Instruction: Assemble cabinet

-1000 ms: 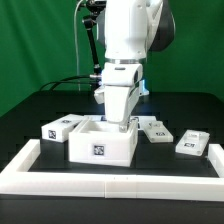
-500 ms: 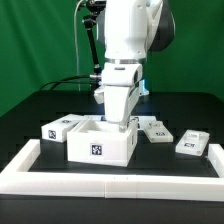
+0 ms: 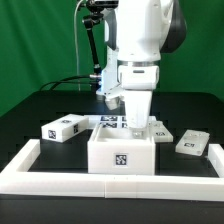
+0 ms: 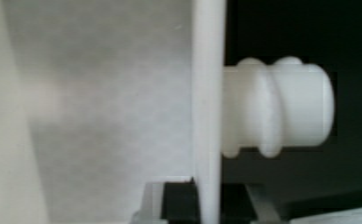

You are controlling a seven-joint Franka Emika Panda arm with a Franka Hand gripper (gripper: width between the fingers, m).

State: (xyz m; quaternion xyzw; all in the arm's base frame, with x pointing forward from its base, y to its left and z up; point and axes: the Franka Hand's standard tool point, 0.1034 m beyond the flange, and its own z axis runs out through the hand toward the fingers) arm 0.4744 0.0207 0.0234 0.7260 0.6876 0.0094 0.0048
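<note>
The cabinet's hollow white box [image 3: 123, 156], with a marker tag on its front, stands just behind the front rail. My gripper [image 3: 133, 124] reaches down from above and is shut on the box's far wall. In the wrist view the thin wall [image 4: 204, 90] runs between my dark fingers [image 4: 169, 200], with the gripper [image 4: 204, 192] closed on it. A ribbed white knob [image 4: 284, 105] sticks out of the wall's outer side. A small tagged block [image 3: 60, 128] lies at the exterior view's left, and two more [image 3: 192, 143] [image 3: 159, 130] lie at its right.
A long low white rail [image 3: 60, 176] edges the table at front and sides. The marker board [image 3: 105, 121] lies flat behind the box. A green backdrop and cables stand behind the arm.
My gripper and the hollow box have shifted together toward the exterior view's right and closer to the front rail. The loose blocks have not moved.
</note>
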